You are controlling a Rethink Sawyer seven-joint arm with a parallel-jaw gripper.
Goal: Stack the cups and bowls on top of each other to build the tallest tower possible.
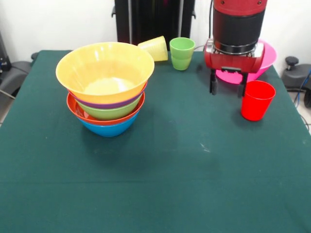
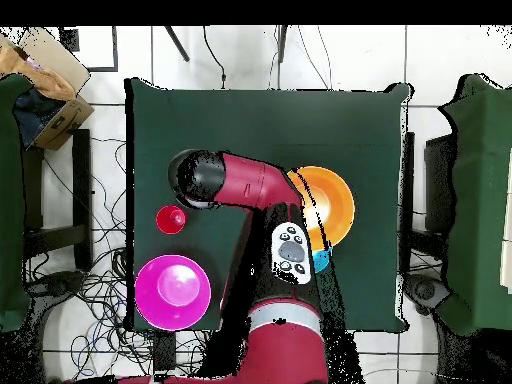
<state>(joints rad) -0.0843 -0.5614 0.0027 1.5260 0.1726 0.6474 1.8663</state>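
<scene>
The arm (image 1: 239,24) descends from the top edge of the front view, its wrist held vertical and the hand (image 1: 227,89) pointing straight down at the table (image 1: 160,170). The two black fingers (image 1: 213,82) stand apart, with nothing between them; their tips hang well above the cloth. In the overhead view the arm's red body reaches from the base toward the table's middle and bends at a dark elbow.

Positions are given relative to the hand, as seen in the front view.

The red cup (image 1: 257,100) stands upright just to the right of the hand, mouth up, apart from the fingers (though the nearer finger overlaps the cup's rim in the view). The pink bowl (image 1: 265,60) sits directly behind the hand, partly hidden by the wrist.

The tower (image 1: 107,87) stands well to the left of the hand: a yellow-orange bowl on top, then purple, green and red-orange rims, with a blue bowl at the bottom. The stack leans slightly but sits nested.

The light green cup (image 1: 181,53) stands upright behind and to the left of the hand, near the table's far edge. The yellow cup (image 1: 154,48) lies tipped on its side just left of the green one, behind the tower's rim.
</scene>
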